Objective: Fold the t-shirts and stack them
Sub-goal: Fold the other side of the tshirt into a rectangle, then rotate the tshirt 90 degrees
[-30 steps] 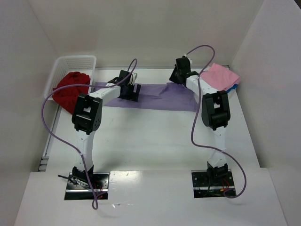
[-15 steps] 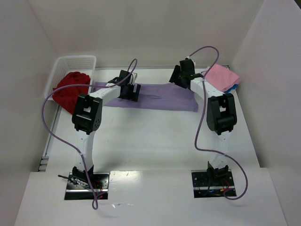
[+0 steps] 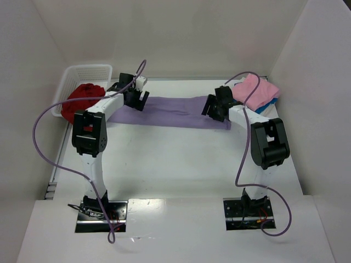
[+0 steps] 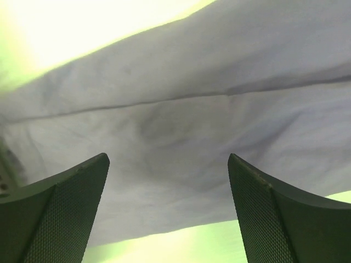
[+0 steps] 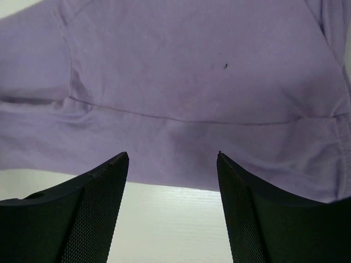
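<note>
Lavender t-shirt (image 3: 175, 112) lies flat as a long band across the far middle of the table (image 3: 175, 159), running left to right. Left gripper (image 4: 167, 159) is over the band's left end, fingers spread wide, nothing between them, cloth below. Right gripper (image 5: 172, 154) is over the right end near the band's near edge, also spread wide and empty; the lavender cloth with a seam line shows under it, and bare table shows at the near side. Deep red t-shirt (image 3: 82, 101) is bunched in the white basket (image 3: 88, 68) at the far left, just beside the left end of the band. Pink t-shirt (image 3: 256, 87) is folded at the far right, resting on the bright blue t-shirt (image 3: 269, 102), whose edge peeks out on the near-right side.
</note>
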